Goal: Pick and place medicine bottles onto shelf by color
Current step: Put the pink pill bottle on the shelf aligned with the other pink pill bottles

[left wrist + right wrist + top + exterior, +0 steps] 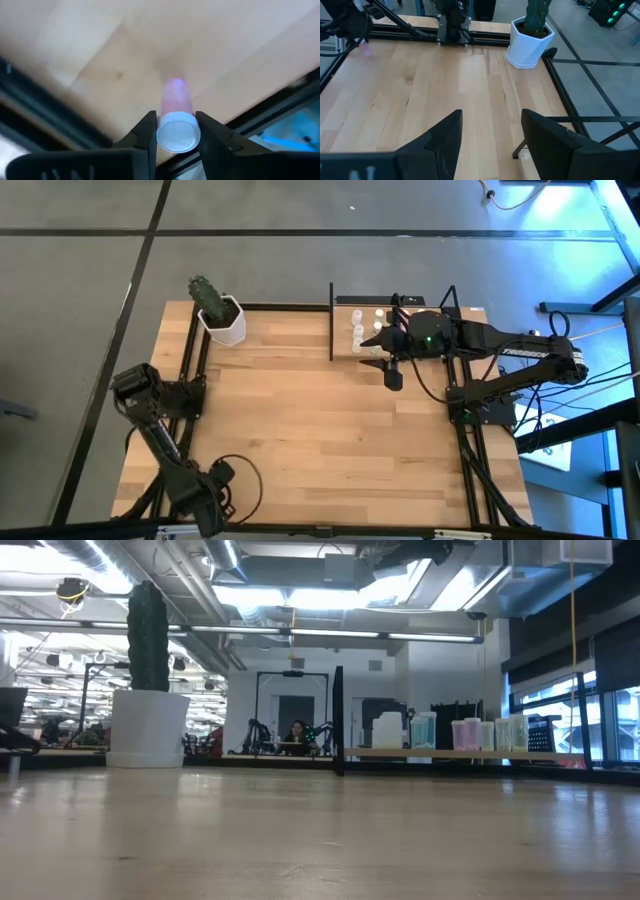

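Left wrist view: the left gripper (pixel 176 135) has its two dark fingers pressed against the white cap of a small pinkish translucent medicine bottle (pixel 176 120), at the near-left corner of the light-wood tabletop (pixel 320 430), close beside the black frame rail (pixel 45 115) along that edge.

Risk, as judged: the hold sits on the cap only, so the smooth round bottle could twist or slip out during a lift. A drop here might send it rolling over the nearby edge. A low carry could also catch the rail.

High view: the right gripper (pixel 392 370) hangs beside the light-wood shelf with thin black uprights (pixel 372 312) at the far-right corner, fingers spread and holding nothing. Small whitish bottles (pixel 358 332) already stand on the shelf near its left end. The right arm lies over the shelf, so a delivery from the left arm could collide with it unless it withdraws.

Open room: the middle of the tabletop is bare. A white hexagonal pot holding a green cactus (pixel 220 315) stands at the far-left corner, well apart from a diagonal route.
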Robot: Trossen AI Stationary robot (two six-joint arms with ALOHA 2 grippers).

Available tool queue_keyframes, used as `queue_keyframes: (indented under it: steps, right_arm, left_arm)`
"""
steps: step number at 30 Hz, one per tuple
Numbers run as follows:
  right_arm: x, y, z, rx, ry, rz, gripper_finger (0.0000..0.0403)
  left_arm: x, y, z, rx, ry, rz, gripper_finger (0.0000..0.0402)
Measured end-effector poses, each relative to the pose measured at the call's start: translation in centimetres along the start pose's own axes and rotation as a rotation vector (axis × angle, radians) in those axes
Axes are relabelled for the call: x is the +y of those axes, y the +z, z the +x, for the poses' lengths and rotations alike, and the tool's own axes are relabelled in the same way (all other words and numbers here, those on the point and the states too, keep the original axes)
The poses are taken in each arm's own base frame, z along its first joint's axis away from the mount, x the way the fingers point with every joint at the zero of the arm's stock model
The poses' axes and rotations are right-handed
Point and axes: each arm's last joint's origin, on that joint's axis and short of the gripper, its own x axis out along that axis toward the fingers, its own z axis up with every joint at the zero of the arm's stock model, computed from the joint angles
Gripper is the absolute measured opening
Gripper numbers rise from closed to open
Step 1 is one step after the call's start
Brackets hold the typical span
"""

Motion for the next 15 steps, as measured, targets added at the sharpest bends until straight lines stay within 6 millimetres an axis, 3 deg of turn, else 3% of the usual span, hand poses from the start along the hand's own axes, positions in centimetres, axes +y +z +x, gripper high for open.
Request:
queue_keyframes:
  steps: [7,15]
  right_arm:
    - [0.0,0.0,0.0,0.001,0.0,-0.002,0.0207]
    - [0.1,-0.5,0.0,0.054,0.008,-0.037,0.0207]
  left_arm:
    - [0.3,5.1,-3.9,-0.049,-0.102,0.074,0.0093]
    - [1.7,13.1,-6.8,-0.108,-0.144,0.297,0.0092]
